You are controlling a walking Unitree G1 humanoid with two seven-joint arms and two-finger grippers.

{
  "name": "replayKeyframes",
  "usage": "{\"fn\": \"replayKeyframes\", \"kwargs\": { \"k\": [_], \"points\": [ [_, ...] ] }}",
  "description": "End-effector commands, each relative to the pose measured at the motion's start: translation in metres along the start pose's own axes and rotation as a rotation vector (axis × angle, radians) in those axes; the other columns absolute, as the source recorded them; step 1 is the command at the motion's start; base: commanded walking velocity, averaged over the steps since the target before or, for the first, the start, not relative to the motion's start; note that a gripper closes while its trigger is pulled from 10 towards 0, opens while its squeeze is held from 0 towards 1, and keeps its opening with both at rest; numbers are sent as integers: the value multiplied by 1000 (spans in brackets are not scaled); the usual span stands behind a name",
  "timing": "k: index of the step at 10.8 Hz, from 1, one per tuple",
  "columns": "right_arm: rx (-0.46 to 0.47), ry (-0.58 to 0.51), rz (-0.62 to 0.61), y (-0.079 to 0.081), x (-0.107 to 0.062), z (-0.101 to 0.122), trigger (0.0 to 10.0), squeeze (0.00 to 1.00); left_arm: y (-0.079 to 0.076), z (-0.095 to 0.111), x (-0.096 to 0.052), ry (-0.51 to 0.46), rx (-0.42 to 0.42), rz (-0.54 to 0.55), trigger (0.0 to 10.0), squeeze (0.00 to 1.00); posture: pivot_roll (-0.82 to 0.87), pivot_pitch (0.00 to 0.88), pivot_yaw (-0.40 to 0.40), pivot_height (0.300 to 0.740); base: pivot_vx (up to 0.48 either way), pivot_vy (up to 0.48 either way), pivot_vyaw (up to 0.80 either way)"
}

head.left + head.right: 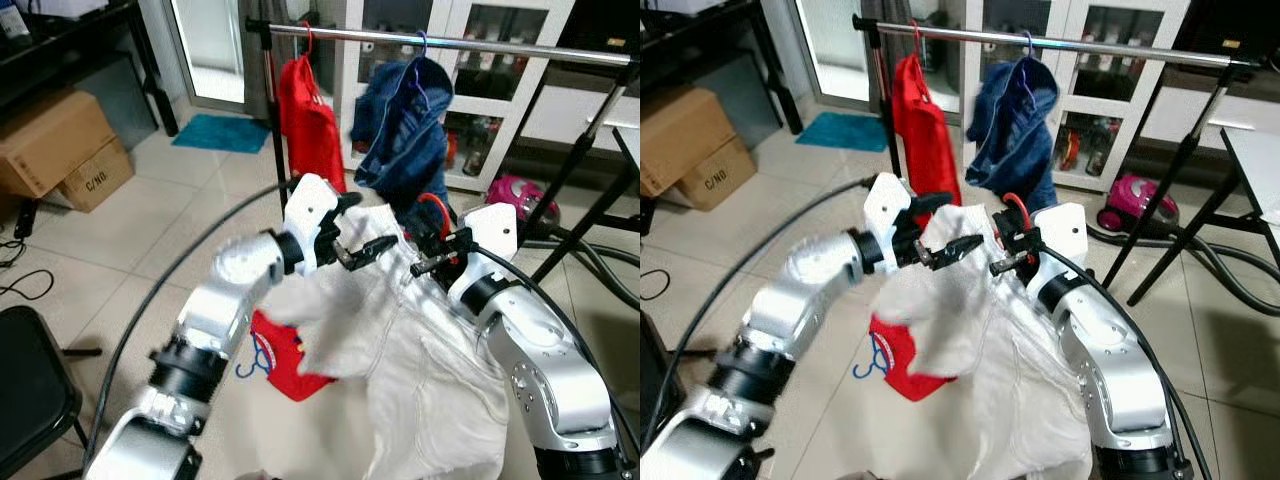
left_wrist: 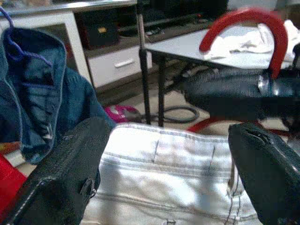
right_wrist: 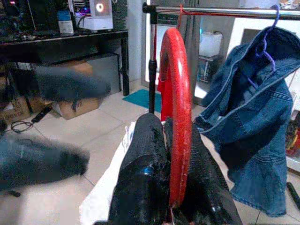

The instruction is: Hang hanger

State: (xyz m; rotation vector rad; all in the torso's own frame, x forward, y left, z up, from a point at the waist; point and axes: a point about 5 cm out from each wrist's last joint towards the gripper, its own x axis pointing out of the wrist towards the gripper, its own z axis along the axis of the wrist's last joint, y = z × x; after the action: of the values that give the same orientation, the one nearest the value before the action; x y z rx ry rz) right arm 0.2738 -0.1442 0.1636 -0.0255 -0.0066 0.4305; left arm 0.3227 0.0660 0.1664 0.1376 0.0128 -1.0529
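Observation:
A red hanger hook (image 3: 176,117) stands up between the fingers of my right gripper (image 1: 432,258), which is shut on it. From this hanger droops a white pair of trousers (image 1: 420,340), its waistband (image 2: 164,159) facing the left wrist camera. My left gripper (image 1: 365,250) is open at that waistband, a finger (image 2: 61,173) on each side, close to the right gripper. Above and beyond runs the metal clothes rail (image 1: 480,42). It carries a red garment (image 1: 310,120) and a blue denim piece (image 1: 405,130) on a purple hanger.
A red cloth (image 1: 280,355) lies on the tiled floor below my left arm. Cardboard boxes (image 1: 60,145) stand at the left, a black chair (image 1: 30,390) near left, a pink vacuum (image 1: 515,195) under the rail, and a table (image 1: 625,140) at the right.

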Motion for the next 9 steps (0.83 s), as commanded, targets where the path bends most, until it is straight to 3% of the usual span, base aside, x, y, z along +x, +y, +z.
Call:
{"fn": "replayKeyframes", "kwargs": {
  "k": [1,2,3,4,5,7,8,9],
  "points": [
    [-16,-84,36,4,2,19,10000,0,1,-9,0,70,17,4,10000,1000,-71,17,23,740,0,0,0],
    [10,-93,46,5,1,21,10000,0,7,-12,1,86,86,82,10000,1000,-70,13,23,740,0,0,0],
    [45,-101,80,6,-1,23,10000,0,12,-13,-2,95,119,113,10000,514,-69,4,19,740,0,0,0],
    [72,-110,113,8,-3,25,10000,0,15,-13,-4,106,135,126,10000,149,-68,0,18,740,0,0,0],
    [91,-125,165,11,-6,28,10000,0,20,-15,-7,126,162,139,10000,0,-68,0,18,740,0,0,0],
    [128,-144,264,13,-13,33,10000,0,25,-16,-10,126,184,145,10000,0,-69,0,19,740,0,0,0],
    [113,-132,318,11,-19,34,10000,0,26,-8,-10,80,212,121,10000,0,-70,0,20,740,0,0,0],
    [64,-106,332,8,-21,33,10000,0,22,9,-9,-28,180,38,10000,0,-71,0,20,740,0,0,0]
  ]
}}
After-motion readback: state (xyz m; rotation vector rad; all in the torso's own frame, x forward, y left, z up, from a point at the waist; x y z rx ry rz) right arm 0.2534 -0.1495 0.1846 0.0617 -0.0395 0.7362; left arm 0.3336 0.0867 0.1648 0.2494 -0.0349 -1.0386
